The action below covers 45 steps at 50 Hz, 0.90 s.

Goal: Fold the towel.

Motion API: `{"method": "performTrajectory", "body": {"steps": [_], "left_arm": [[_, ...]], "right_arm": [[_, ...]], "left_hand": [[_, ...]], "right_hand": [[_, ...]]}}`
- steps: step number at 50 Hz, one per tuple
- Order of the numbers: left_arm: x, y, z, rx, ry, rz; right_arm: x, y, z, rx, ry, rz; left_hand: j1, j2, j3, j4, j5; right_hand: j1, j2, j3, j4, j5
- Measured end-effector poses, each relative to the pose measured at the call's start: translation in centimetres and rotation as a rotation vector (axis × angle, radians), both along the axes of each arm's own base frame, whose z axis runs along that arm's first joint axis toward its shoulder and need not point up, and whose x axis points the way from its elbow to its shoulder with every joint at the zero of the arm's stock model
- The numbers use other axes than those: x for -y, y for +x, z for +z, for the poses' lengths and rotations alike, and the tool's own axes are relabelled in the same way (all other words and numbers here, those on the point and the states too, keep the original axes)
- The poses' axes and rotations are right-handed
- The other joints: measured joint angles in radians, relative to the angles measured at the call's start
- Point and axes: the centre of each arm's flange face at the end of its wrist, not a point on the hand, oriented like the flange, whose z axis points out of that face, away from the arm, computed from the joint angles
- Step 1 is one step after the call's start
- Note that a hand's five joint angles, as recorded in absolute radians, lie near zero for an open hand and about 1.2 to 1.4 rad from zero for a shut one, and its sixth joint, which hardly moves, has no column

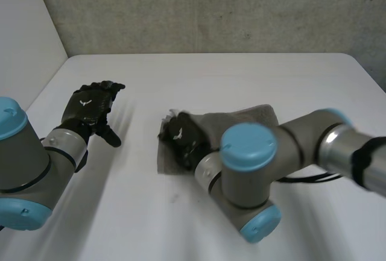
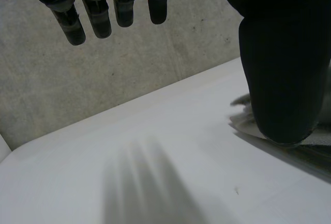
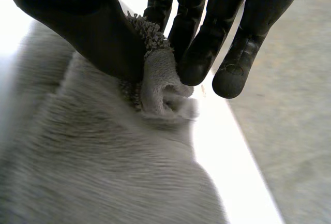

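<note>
A grey towel (image 1: 253,118) lies bunched in the middle of the white table (image 1: 241,74), partly under my right arm. My right hand (image 1: 184,138) grips the towel's left end. In the right wrist view its thumb and fingers (image 3: 199,53) pinch a raised corner of the towel (image 3: 160,79), so this hand is shut on it. My left hand (image 1: 90,107) hovers over the table's left side, well apart from the towel, with straight fingers (image 2: 98,14) and nothing in it. The towel's edge (image 2: 243,118) peeks out beside the left thumb (image 2: 282,69).
A grey concrete wall (image 1: 211,8) runs behind the table's far edge. A white wall panel (image 1: 24,26) stands at the left. My right arm's wrist (image 1: 247,176) hangs over the table's front middle.
</note>
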Motion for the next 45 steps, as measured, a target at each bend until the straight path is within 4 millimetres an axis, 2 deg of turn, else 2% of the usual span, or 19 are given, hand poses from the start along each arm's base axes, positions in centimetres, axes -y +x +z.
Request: {"method": "performTrajectory", "body": {"steps": [2, 5, 7, 10, 13, 15, 18, 23, 26, 28, 30, 34, 36, 38, 42, 45], "left_arm": [[0.0, 0.0, 0.0, 0.0, 0.0, 0.0], [0.0, 0.0, 0.0, 0.0, 0.001, 0.0], [-0.1, 0.0, 0.0, 0.001, 0.002, 0.0], [-0.1, 0.0, -0.1, 0.001, 0.003, -0.002], [-0.3, -0.1, -0.1, 0.001, 0.005, -0.005], [-0.4, -0.2, -0.1, 0.002, 0.006, -0.008], [-0.5, -0.3, -0.2, 0.002, 0.007, -0.013], [-0.7, -0.4, -0.2, 0.003, 0.008, -0.018], [-0.8, -0.5, -0.2, 0.003, 0.008, -0.02], [-0.8, -0.5, -0.2, 0.002, 0.008, -0.02], [-0.8, -0.5, -0.2, 0.002, 0.008, -0.02], [-0.8, -0.5, -0.2, 0.002, 0.007, -0.02], [-0.8, -0.5, -0.2, 0.002, 0.007, -0.02], [-0.8, -0.5, -0.2, 0.002, 0.007, -0.02], [-0.8, -0.5, -0.2, 0.001, 0.008, -0.022], [-0.8, -0.5, -0.2, 0.0, 0.009, -0.021]], "right_arm": [[-0.6, 0.2, -0.8, -0.015, 0.016, 0.014], [-1.0, 0.2, -0.8, -0.02, 0.028, 0.017], [-0.9, 0.0, 0.3, -0.003, 0.033, 0.005], [-0.4, -0.8, 2.3, 0.036, 0.046, -0.028], [0.7, -2.2, 4.1, 0.084, 0.076, -0.083], [2.1, -4.1, 5.4, 0.124, 0.116, -0.149], [3.6, -6.9, 6.1, 0.163, 0.181, -0.239], [5.8, -11.7, 5.3, 0.189, 0.296, -0.392], [6.7, -14.6, 3.8, 0.176, 0.355, -0.483], [7.2, -16.7, 2.3, 0.157, 0.389, -0.544], [7.6, -18.0, 1.3, 0.141, 0.403, -0.578], [8.1, -19.7, -0.1, 0.116, 0.402, -0.614], [8.4, -20.0, -0.4, 0.116, 0.382, -0.619], [8.9, -20.0, -0.1, 0.128, 0.349, -0.616], [10.2, -19.3, 1.6, 0.173, 0.261, -0.596], [10.4, -16.8, 3.7, 0.214, 0.196, -0.526]], "left_hand": [[0.0, 0.0, 0.0, 0.0, 0.0], [0.0, 0.0, 0.0, 0.0, 0.0], [0.0, 0.0, 0.0, 0.0, 0.0], [0.0, 0.0, 0.0, 0.0, 0.0], [0.0, 0.0, 0.0, 0.0, 0.0], [0.0, 0.0, 0.0, 0.0, 0.0], [0.0, 0.0, 0.0, 0.0, 0.0], [0.0, 0.0, 0.0, 0.0, 0.0], [0.0, 0.0, 0.0, 0.0, 0.0], [0.0, 0.0, 0.0, 0.0, 0.0], [0.0, 0.0, 0.0, 0.0, 0.0], [0.0, 0.0, 0.0, 0.0, 0.0], [0.0, 0.0, 0.0, 0.0, 0.0], [0.0, 0.0, 0.0, 0.0, 0.0], [0.0, 0.0, 0.0, 0.0, 0.0], [0.0, 0.0, 0.0, 0.0, 0.0]], "right_hand": [[-0.008, -0.006, -0.007, -0.009, -0.008], [-0.428, -0.41, -0.409, -0.415, -0.426], [-0.767, -0.778, -0.761, -0.77, -0.794], [-1.055, -1.059, -1.073, -1.071, -1.099], [-1.092, -1.072, -1.098, -1.085, -1.107], [-1.097, -1.072, -1.098, -1.085, -1.107], [-1.098, -1.072, -1.098, -1.085, -1.107], [-1.098, -1.072, -1.098, -1.085, -1.107], [-1.098, -1.072, -1.098, -1.085, -1.107], [-1.084, -1.069, -1.095, -1.083, -1.1], [-0.958, -0.955, -0.975, -0.972, -0.961], [-0.453, -0.424, -0.48, -0.485, -0.474], [-0.188, -0.102, -0.142, -0.148, -0.147], [-0.101, 0.009, -0.019, -0.021, -0.024], [-0.036, 0.014, -0.005, 0.0, 0.011], [-0.008, 0.014, -0.005, 0.0, 0.016]]}}
